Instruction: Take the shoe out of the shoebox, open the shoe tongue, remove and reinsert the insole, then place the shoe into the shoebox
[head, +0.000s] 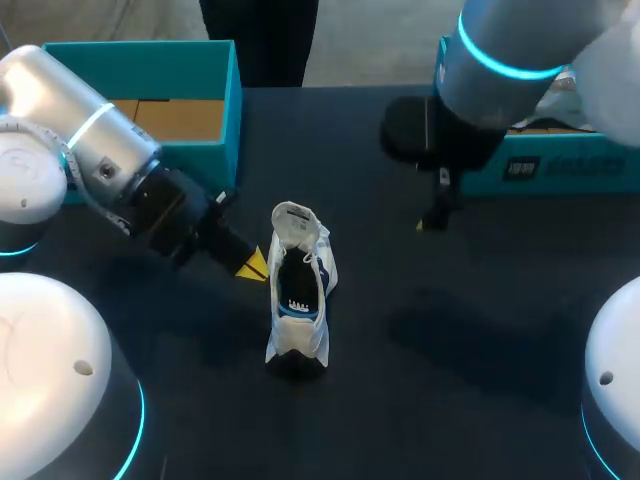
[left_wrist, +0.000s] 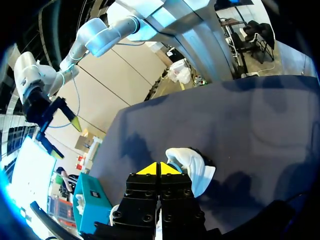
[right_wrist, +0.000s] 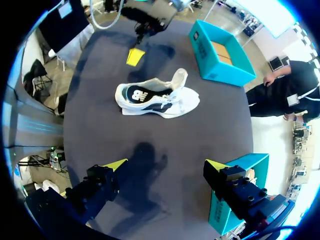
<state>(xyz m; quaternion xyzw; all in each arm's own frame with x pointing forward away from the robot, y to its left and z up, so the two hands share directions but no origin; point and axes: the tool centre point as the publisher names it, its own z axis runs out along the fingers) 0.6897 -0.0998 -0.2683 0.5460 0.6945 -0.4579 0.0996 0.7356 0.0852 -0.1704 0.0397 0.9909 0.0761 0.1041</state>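
Note:
A white shoe (head: 298, 290) stands upright on the dark table mid-view, its tongue (head: 293, 220) pulled up and a dark insole (head: 298, 298) showing inside. My left gripper (head: 252, 265) is shut and empty, its yellow tips close beside the shoe's side; in the left wrist view the shoe (left_wrist: 192, 167) lies just ahead of those tips (left_wrist: 160, 169). My right gripper (right_wrist: 165, 165) hangs open high above the table, well away from the shoe (right_wrist: 157, 97). The open teal shoebox (head: 225, 110) sits at the back left.
A second teal box part (head: 560, 165) lies at the back right, under my right arm and beside its finger (right_wrist: 235, 200). Bare dark table surrounds the shoe in front and to the right.

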